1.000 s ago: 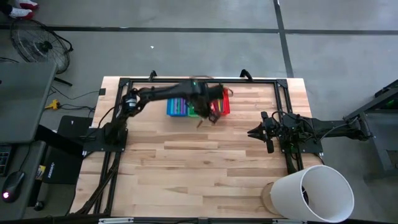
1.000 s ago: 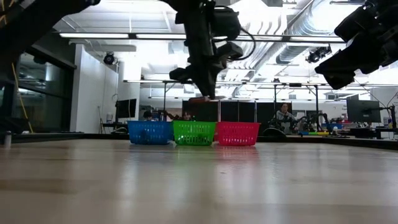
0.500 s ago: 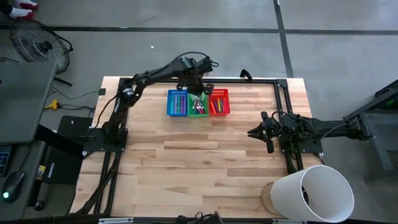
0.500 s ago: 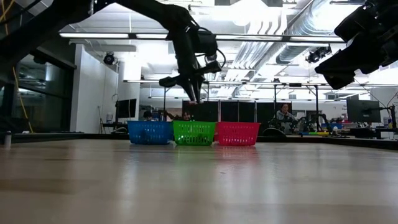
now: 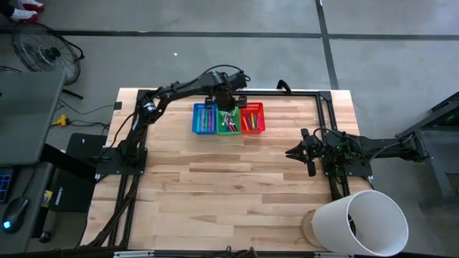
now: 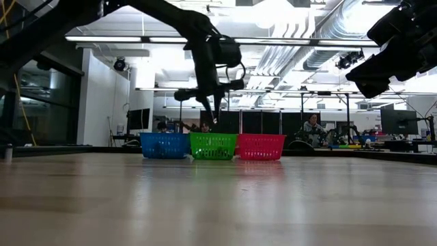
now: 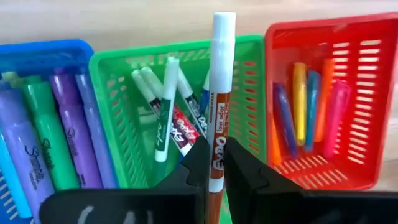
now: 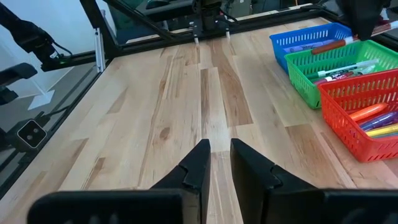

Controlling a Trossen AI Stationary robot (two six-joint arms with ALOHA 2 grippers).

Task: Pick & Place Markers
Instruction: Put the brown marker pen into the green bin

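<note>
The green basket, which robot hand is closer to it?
The left. The left gripper hangs right over the green basket, pinching a white marker. The right gripper waits far off by the table's right side, holding nothing.

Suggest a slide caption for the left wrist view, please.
Left hand holds a white marker above the green basket.

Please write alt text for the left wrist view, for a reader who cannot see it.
The left gripper holds a white marker upright above the green basket, which has similar white markers inside. A blue basket and a red basket with colourful markers stand on either side.
</note>
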